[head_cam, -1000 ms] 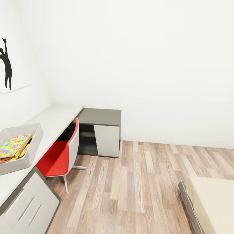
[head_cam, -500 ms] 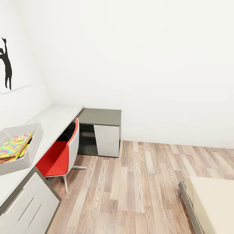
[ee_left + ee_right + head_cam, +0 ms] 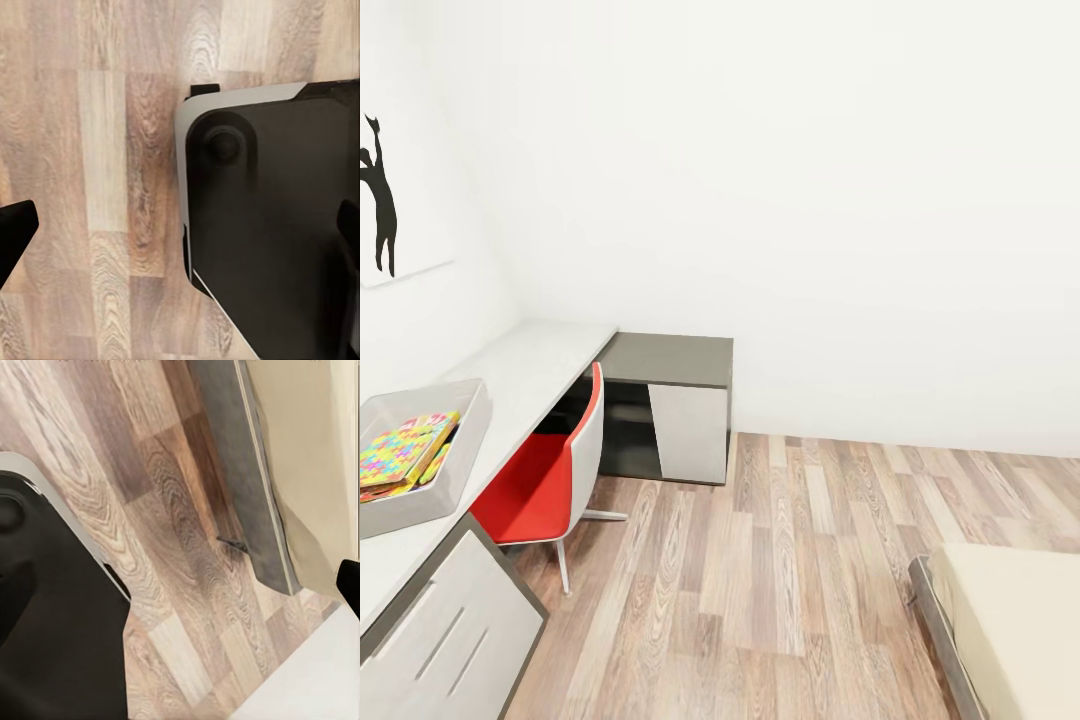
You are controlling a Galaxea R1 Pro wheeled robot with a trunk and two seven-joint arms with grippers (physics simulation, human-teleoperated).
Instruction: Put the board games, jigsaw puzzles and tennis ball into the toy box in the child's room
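The light-grey toy box [image 3: 465,425] stands on the white table [image 3: 545,355] at the left of the head view. Colourful jigsaw puzzles [image 3: 398,450] lie stacked inside it. A corner of the beige bed [image 3: 1020,620] reaches in at the lower right, with bare mattress there; the right wrist view has the same bed corner [image 3: 300,450] over the wood floor. The board games and the tennis ball are out of view. My left gripper [image 3: 180,229] hangs open over the floor, empty, fingertips [image 3: 15,225] far apart. My right gripper [image 3: 180,585] is open and empty too.
A red chair [image 3: 545,480] is tucked at the table. Beyond it stands a low cabinet [image 3: 680,400] with a dark grey top. Wood floor [image 3: 790,570] stretches between table and bed. My own dark base [image 3: 277,225] sits under both wrists.
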